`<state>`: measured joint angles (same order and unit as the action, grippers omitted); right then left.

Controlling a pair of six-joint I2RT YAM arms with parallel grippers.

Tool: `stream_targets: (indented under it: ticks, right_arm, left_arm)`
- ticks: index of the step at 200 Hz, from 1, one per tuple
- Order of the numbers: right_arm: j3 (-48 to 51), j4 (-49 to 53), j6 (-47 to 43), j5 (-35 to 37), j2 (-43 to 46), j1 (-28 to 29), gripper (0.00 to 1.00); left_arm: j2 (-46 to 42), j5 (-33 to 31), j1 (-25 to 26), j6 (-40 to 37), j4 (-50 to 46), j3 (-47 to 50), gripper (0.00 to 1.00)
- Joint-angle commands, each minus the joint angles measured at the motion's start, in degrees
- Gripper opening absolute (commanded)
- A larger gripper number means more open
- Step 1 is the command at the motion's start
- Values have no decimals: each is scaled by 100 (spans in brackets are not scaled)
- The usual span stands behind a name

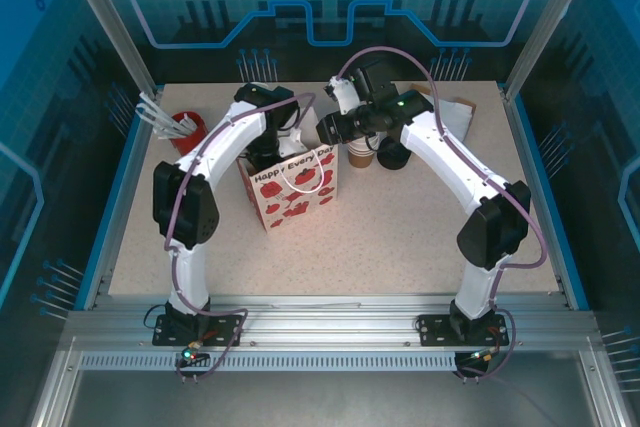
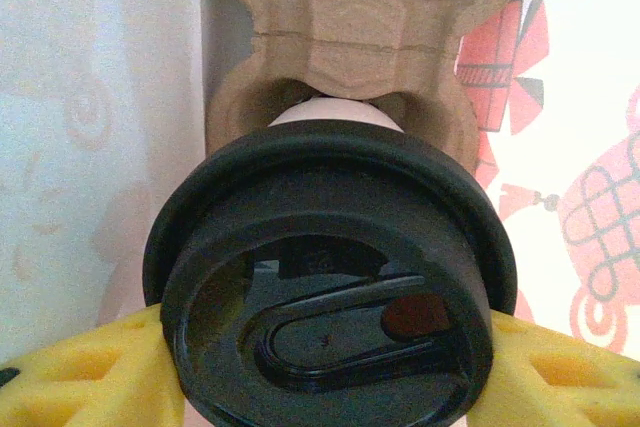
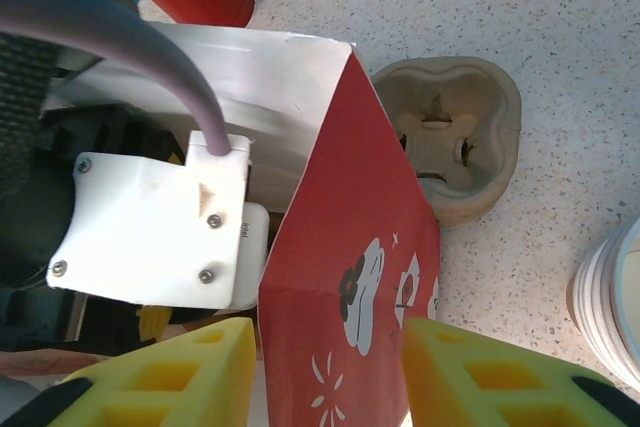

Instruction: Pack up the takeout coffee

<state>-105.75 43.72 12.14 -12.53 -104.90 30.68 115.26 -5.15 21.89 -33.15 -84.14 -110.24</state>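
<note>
My left gripper (image 2: 330,372) clamps takeout coffee (image 2: 330,277) inside gift bag (image 1: 300,187), pulp carrier (image 2: 350,37) at 12 o'clock. Cup likely light, thin-walled, crushable (lid may pop, I judge); hold below lid rim, gently. Right gripper (image 3: 330,372) straddles bag wall; cannot tell if pinched.

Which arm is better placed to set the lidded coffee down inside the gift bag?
Left. The left end effector grips the takeout coffee inside the gift bag, by the pulp carrier; the right end effector is at the bag's red wall.
</note>
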Motion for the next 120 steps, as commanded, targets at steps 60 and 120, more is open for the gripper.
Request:
stream_targets:
  ticks: [60, 120]
  right_arm:
    - [10, 110, -9, -60, -65, -132, 42]
    - [11, 101, -1, -77, -82, -158, 41]
  left_arm:
    - [-377, -64, -63, -50, -95, 326, 50]
    - [-448, -13, -132, -94, 87, 652, 50]
